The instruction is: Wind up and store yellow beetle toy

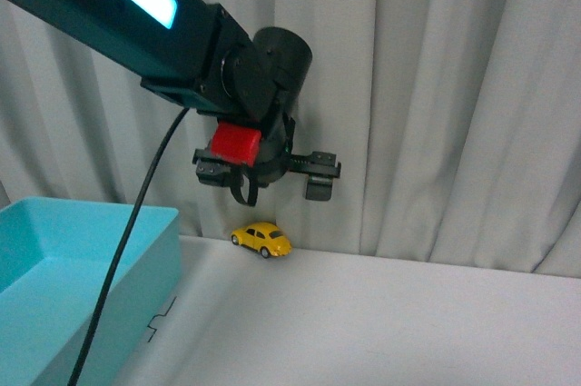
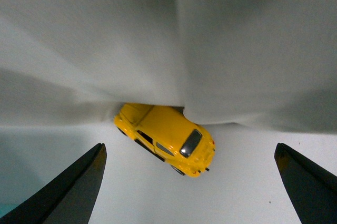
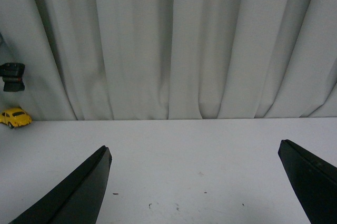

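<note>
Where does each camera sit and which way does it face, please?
Front view: on the robot's body, facing the curtain; the left arm reaches in, with the left gripper open above the yellow beetle toy and the turquoise bin at lower left.
Left wrist view: on the left wrist, looking down at the toy by the curtain's foot; both fingers show.
Right wrist view: on the right wrist, facing the curtain across the table; the right gripper is open.
Shared: all three views show the toy.
</note>
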Robot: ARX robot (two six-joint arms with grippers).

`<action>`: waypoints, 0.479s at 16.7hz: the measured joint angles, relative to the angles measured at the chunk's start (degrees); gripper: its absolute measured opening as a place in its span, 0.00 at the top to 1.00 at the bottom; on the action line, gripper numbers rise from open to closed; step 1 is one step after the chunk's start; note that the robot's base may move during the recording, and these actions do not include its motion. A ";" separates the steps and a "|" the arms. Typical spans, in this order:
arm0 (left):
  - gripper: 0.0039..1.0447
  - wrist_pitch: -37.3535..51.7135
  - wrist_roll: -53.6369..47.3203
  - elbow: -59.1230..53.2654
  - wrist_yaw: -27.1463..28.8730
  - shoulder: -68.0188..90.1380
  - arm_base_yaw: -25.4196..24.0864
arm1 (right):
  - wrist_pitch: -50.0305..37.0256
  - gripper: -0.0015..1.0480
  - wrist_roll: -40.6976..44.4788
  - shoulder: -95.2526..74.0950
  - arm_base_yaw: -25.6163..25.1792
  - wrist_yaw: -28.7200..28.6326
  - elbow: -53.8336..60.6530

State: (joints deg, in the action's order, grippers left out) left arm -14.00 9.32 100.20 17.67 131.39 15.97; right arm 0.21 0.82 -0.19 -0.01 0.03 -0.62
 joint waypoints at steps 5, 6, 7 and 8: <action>0.06 2.58 4.17 -2.84 2.97 1.66 3.21 | 0.00 0.06 0.00 0.00 0.00 0.00 0.00; 0.06 2.60 4.35 -3.52 3.58 1.66 3.56 | 0.00 0.06 0.00 0.00 0.00 0.00 0.00; 0.06 2.89 4.50 -4.07 4.72 2.10 3.89 | 0.02 0.06 0.00 0.00 0.00 0.00 0.00; 0.06 3.39 4.87 -4.09 5.27 2.62 3.93 | 0.00 0.06 0.00 0.00 0.00 0.00 0.00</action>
State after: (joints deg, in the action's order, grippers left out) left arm -10.61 14.20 96.12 22.94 134.02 19.90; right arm 0.21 0.82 -0.19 -0.01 0.03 -0.62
